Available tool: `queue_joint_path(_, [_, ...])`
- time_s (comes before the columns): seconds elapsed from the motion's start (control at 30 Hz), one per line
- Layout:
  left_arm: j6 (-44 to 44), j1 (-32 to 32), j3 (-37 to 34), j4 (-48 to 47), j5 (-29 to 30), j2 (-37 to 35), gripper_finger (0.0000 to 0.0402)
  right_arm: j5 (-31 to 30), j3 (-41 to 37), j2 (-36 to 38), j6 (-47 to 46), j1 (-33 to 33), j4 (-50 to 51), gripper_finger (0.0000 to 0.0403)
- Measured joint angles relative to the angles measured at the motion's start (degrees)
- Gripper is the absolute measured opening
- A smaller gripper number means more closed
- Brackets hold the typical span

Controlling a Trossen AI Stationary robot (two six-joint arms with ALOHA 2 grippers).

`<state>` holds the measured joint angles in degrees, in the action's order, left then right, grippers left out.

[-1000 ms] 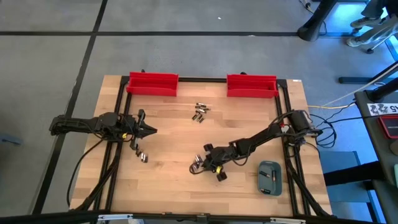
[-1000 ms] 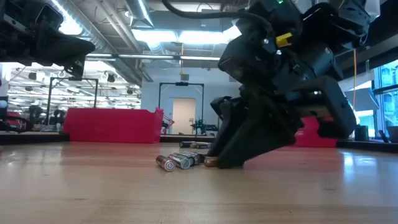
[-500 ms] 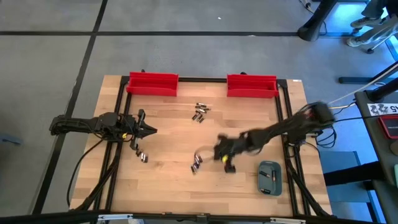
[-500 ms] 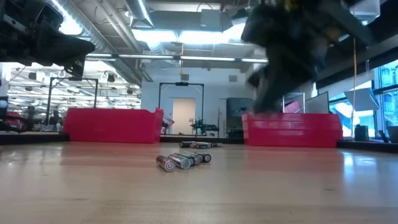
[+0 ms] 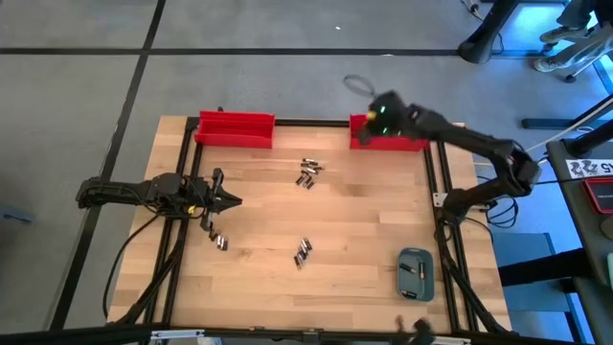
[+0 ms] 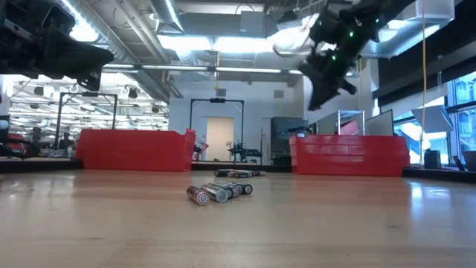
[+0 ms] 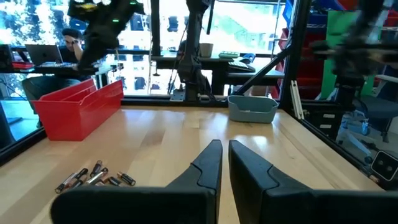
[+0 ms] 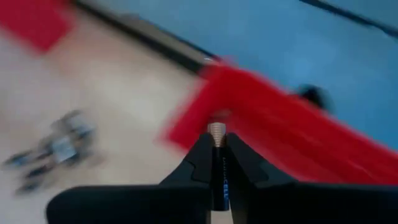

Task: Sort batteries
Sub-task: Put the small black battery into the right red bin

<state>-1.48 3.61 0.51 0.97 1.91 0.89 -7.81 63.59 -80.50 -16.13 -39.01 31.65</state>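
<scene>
Right claw [image 5: 375, 112] now over second red bin [image 5: 388, 133], one battery [image 8: 216, 130].

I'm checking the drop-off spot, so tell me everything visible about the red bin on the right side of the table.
The right red bin is a long, shallow trough of what looks like bright red plastic, open on top, standing upright at the table's far edge against the dark frame. A second red bin sits apart to its left. The right gripper hangs above its left end without touching it, shut on a battery. Its contents cannot be seen.
</scene>
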Motion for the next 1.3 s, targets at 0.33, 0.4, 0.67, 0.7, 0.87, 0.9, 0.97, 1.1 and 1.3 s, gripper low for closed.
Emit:
queue_joint_path(0.33, [0.0, 0.0, 0.0, 0.0, 0.0, 0.0, 0.0020, 3.7, 2.3, -8.0, -9.0, -9.9, 3.3, 0.0016])
queue_joint_path(0.4, [0.0, 0.0, 0.0, 0.0, 0.0, 0.0, 0.0020, 3.4, 2.3, -9.9, -9.4, -9.8, 2.8, 0.0016])
queue_joint_path(0.67, [-0.2, 0.0, 0.0, -0.1, 0.0, 0.0, 0.0020, -0.7, 2.3, -15.7, -10.7, -9.9, 2.7, 0.0016])
queue_joint_path(0.7, [-0.2, 0.0, 0.0, -0.1, 0.0, 0.0, 0.0020, -0.7, 2.3, -16.4, -10.7, -9.9, 2.7, 0.0016])
queue_joint_path(0.87, [-0.2, 0.0, 0.0, -0.1, 0.0, 0.0, 0.0020, -0.7, 2.3, -18.8, -10.6, -9.9, 2.7, 0.0021])
queue_joint_path(0.9, [-0.2, 0.0, 0.0, -0.1, 0.0, 0.0, 0.0020, -0.7, 2.3, -19.1, -10.6, -9.9, 2.7, 0.0026])
queue_joint_path(0.97, [-0.2, 0.0, 0.0, -0.2, 0.0, 0.0, 0.0020, -0.7, 2.3, -19.2, -10.6, -9.9, 2.8, 0.0036])
queue_joint_path(1.1, [-0.2, 0.0, 0.0, -0.2, 0.0, 0.0, 0.0020, -0.1, 2.3, -19.2, -10.0, -9.9, 2.9, 0.0055])
queue_joint_path(1.3, [-0.2, 0.0, 0.0, -0.2, 0.0, 0.0, 0.0020, -0.5, 2.3, -18.7, -8.2, -10.6, 3.3, 0.0098])
